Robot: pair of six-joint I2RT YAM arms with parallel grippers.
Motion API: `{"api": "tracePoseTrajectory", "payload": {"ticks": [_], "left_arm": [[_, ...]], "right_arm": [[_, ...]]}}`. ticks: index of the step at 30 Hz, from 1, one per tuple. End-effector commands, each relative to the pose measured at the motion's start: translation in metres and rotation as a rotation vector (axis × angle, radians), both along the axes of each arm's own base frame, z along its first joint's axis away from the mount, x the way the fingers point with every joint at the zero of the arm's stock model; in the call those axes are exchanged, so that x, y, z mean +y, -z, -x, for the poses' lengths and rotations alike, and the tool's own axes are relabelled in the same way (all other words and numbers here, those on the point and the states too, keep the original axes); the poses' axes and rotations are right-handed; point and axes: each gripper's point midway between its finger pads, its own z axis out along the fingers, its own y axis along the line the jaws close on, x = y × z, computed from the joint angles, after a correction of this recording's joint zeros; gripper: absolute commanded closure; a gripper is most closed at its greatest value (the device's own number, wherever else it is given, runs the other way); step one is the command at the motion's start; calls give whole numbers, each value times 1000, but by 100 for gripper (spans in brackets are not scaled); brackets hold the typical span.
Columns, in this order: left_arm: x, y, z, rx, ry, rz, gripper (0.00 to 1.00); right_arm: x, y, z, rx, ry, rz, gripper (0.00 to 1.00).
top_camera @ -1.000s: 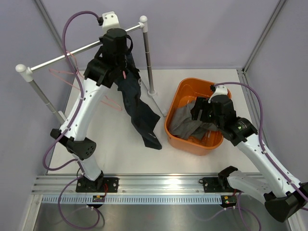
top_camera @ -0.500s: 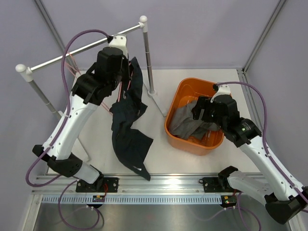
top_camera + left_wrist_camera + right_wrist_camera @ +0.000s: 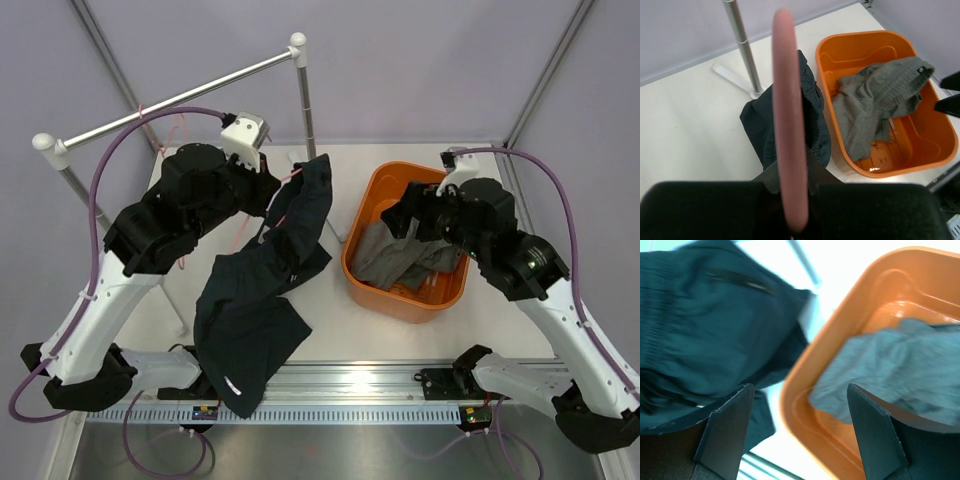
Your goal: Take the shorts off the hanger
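Tabletop (image 3: 400,340) off-white, walls (image 3: 420,60) lilac; orange tub (image 3: 372,192) on it holds grey shorts (image 3: 385,260).

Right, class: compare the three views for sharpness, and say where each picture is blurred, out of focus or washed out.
Top external: sharp throughout, evenly lit, soft shadows only. Left wrist: the pink hanger near the lens is soft, the bin and grey shorts crisp. Right wrist: dark shorts smeared by blur, table washed white.
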Motion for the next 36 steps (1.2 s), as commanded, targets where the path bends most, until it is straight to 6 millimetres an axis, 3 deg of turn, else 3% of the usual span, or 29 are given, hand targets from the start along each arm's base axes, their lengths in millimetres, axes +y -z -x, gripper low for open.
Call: {"api": "tracePoseTrajectory", "payload": {"ticks": [1,3,8,10,17,28,32,35,36], "left_arm": [[-25,-11,9,-43,106,44,100],[-32,-5,12,-34,118,34,100],[-44,8,15,-25,116,-1,100],[-48,11,16,-18,124,-7,100],[-65,19,21,-18,151,-21,100],[-82,21,24,-19,184,-23,100],[-83,22,26,-18,187,-24,100],[-77,22,27,-22,173,-28,100],[-76,21,28,-26,172,-27,100]], "right_arm": [[36,-13,5,4,-79,6,17],[55,-8,2,29,-93,35,17],[82,-20,-2,26,-112,14,18],[84,-25,-3,22,-106,13,18],[102,-13,-8,50,-113,35,18],[109,6,-23,77,-61,68,22],[107,14,-31,81,-22,99,31],[102,17,-34,76,10,123,50],[99,17,-36,71,25,127,60]]}}
